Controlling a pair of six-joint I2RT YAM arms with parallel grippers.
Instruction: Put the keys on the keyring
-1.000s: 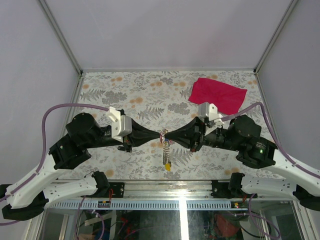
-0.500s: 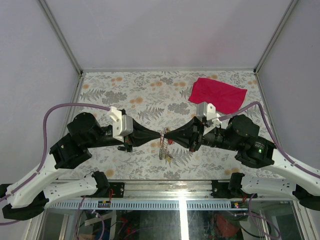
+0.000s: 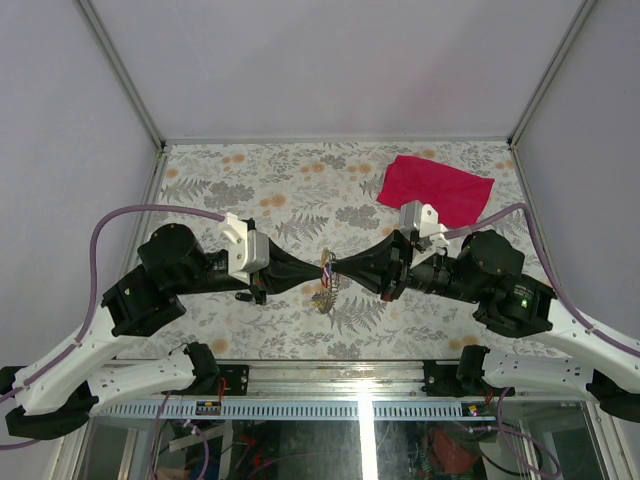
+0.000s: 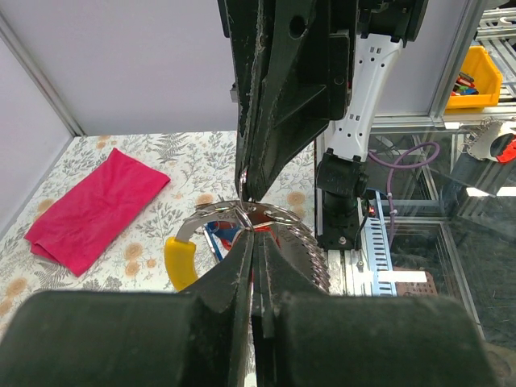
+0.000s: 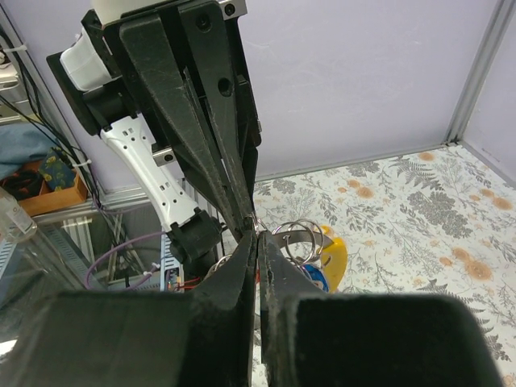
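The two arms reach in from the sides and meet tip to tip over the middle of the flowery counter (image 3: pixel 260 190). The left arm (image 3: pixel 190 265) comes in from the left with its elbow bent back toward the near edge, and its long black fingers point to the right. The right arm (image 3: pixel 470 270) does the same from the other side and points to the left. From above, the two arms make one line high above the counter. The keyring (image 3: pixel 326 275) sits right between the two tips. The left jaws are squeezed tight together on the thin silver ring, and the right jaws pinch the same ring from the other side. In the wrist views the two pairs of tips almost touch. More shiny loops and a coiled, spring-like strand (image 4: pixel 306 250) bunch up just beside the pinch. A yellow tag (image 4: pixel 179 262) and a blue tag (image 4: pixel 218 238) hang from the ring, just under the tips. A red cloth (image 3: pixel 435 190) lies flat at the far right of the counter, just beyond the right arm.
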